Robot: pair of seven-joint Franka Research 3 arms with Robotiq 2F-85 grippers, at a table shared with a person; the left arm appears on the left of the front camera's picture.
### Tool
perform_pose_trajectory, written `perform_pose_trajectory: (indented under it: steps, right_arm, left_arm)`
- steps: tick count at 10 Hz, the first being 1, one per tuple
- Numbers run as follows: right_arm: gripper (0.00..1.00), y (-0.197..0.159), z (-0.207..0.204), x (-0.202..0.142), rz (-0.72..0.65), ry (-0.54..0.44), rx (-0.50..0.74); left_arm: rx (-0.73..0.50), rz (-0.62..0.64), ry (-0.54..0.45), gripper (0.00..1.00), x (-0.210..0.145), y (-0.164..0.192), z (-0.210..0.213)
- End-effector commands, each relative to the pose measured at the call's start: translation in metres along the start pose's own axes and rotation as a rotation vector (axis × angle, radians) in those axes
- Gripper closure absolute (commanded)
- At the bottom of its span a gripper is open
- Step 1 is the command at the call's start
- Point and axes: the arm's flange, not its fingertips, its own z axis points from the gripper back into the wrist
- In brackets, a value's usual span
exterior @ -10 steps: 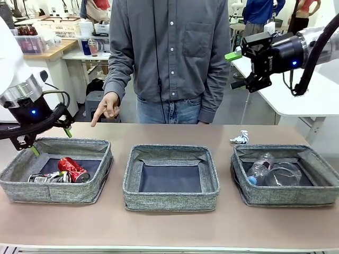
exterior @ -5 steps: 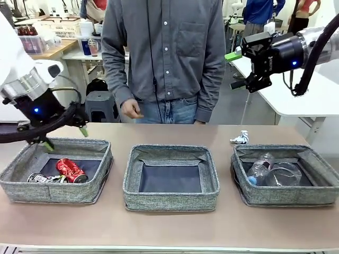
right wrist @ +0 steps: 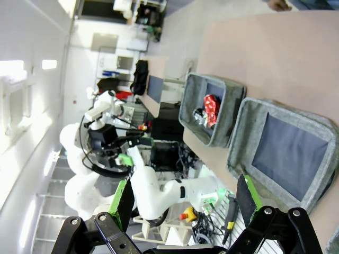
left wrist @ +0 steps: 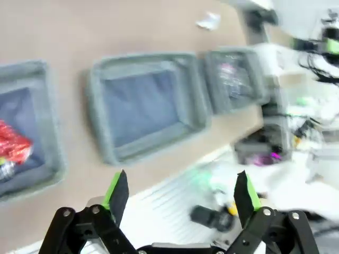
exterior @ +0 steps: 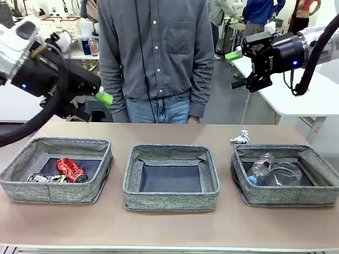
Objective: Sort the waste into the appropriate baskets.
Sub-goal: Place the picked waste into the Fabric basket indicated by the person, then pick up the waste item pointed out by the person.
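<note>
Baskets sit in a row across the table (exterior: 169, 233), three grey woven ones, and I'll take them from the robot's left. Above the left basket (exterior: 55, 169) the left gripper (exterior: 100, 106) hangs raised, well off the table, near the person's (exterior: 156, 53) hip; its wrist view shows the green-padded fingers (left wrist: 117, 190) spread wide with nothing between them. Down in that basket lies the crushed red can (exterior: 70, 170), and touching it on the left is a darker flattened can (exterior: 45, 178), both on the dark floor of the bin.

The middle basket (exterior: 171, 177) stands just beside it, apart from its neighbours, showing its dark bottom.

Further right, the right basket (exterior: 288, 174) holds the clear plastic bottle (exterior: 259, 169), lying down, with the clear plastic cup (exterior: 283, 173) on its side right against it. Behind this basket's far left corner, on the bare tabletop, rests the crumpled white-and-blue wrapper (exterior: 240, 138), close to the rim but not touching it.

High above that end, the right gripper (exterior: 233, 70) is held level in the air, well clear of everything. Its fingers (right wrist: 126, 198) stand wide apart and hold nothing.
</note>
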Motion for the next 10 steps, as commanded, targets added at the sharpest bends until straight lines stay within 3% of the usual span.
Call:
perform_pose_trajectory:
  steps: [1, 3, 4, 5, 10]
  right_arm:
    - [0.00, 0.003, 0.001, 0.001, -0.014, 0.000, -0.013]
    - [0.00, 0.003, 0.001, 0.001, -0.014, 0.000, -0.013]
    - [0.00, 0.003, 0.001, 0.001, -0.014, 0.000, -0.013]
    - [0.00, 0.003, 0.001, 0.001, -0.014, 0.000, -0.013]
    - [0.00, 0.003, 0.001, 0.001, -0.014, 0.000, -0.013]
  left_arm:
    - [-0.445, 0.132, 0.196, 0.00, 0.020, 0.026, 0.006]
    - [-0.668, 0.165, 0.129, 0.00, 0.024, 0.039, 0.004]
    - [-0.705, 0.268, 0.125, 0.00, 0.025, 0.042, 0.001]
    - [-0.516, 0.063, 0.070, 0.00, 0.017, 0.026, 0.016]
    - [-0.516, 0.063, 0.070, 0.00, 0.017, 0.026, 0.016]
